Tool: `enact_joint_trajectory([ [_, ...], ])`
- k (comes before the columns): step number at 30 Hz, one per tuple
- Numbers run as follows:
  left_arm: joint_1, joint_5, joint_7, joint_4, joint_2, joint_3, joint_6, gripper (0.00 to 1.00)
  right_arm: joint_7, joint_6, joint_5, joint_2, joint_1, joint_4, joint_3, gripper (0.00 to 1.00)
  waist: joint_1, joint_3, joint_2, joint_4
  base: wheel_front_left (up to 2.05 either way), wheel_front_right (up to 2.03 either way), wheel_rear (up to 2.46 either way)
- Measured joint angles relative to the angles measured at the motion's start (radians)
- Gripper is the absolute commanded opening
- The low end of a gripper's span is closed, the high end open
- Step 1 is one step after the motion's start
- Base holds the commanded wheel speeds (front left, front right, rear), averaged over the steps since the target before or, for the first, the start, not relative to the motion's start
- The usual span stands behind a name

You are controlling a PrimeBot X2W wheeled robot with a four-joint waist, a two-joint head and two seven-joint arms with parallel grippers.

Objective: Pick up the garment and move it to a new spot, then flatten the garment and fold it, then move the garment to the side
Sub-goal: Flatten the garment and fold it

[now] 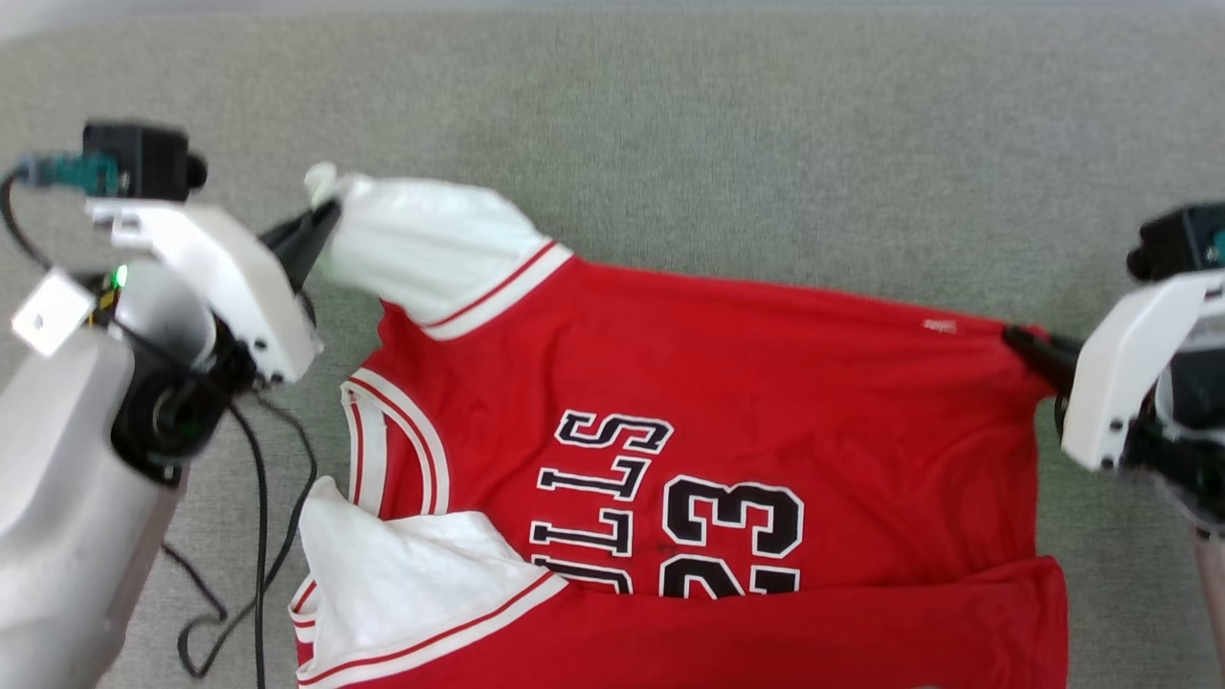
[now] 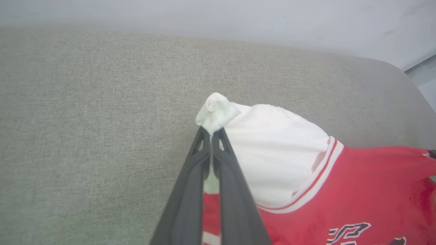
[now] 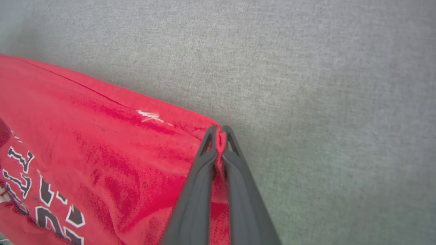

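1. Head view, principal item: garment, a red jersey with white sleeves, red-and-white striped trim, and black white-outlined lettering beside the number 23. It lies spread on a grey woven surface, with the collar towards the robot's left and the hem towards its right.
2. Near edge of the jersey: a band of red fabric lies over the lower part of the lettering and number.
3. Left gripper: fingers pressed together on the tip of the far sleeve. In the left wrist view a small wad of white cloth bunches just past the fingertips.
4. Right gripper: fingers pinched tight on the far hem corner. In the right wrist view red cloth shows between the two dark fingers.
5. Far edge of the jersey: runs almost straight from one grip to the other.
6. White mark: small, on the red fabric near the corner held by the right gripper. Too small to read.
7. Near sleeve: white and crumpled, lying partly over the red body below the collar.
8. Cable: black, looped on the surface beside the left arm.
9. Pale wall: behind the surface's far edge, left wrist view.
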Motion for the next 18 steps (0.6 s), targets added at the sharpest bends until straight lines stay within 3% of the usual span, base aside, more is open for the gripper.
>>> enact_joint_trajectory([
  [10, 0.371, -0.085, -0.099, -0.179, 0.044, 0.067, 0.095, 0.0, -0.038, 0.0, -0.024, 0.067, 0.287, -0.168, -0.082, 0.0, -0.0001, -0.112, 0.0, 0.005, 0.0, 0.0, 0.0],
  [18, 0.644, -0.151, -0.136, -0.268, 0.049, 0.083, 0.158, 0.0, -0.07, 0.0, -0.027, 0.144, 0.477, -0.193, -0.151, 0.0, -0.0002, -0.162, 0.0, 0.012, 0.0, 0.0, 0.0],
])
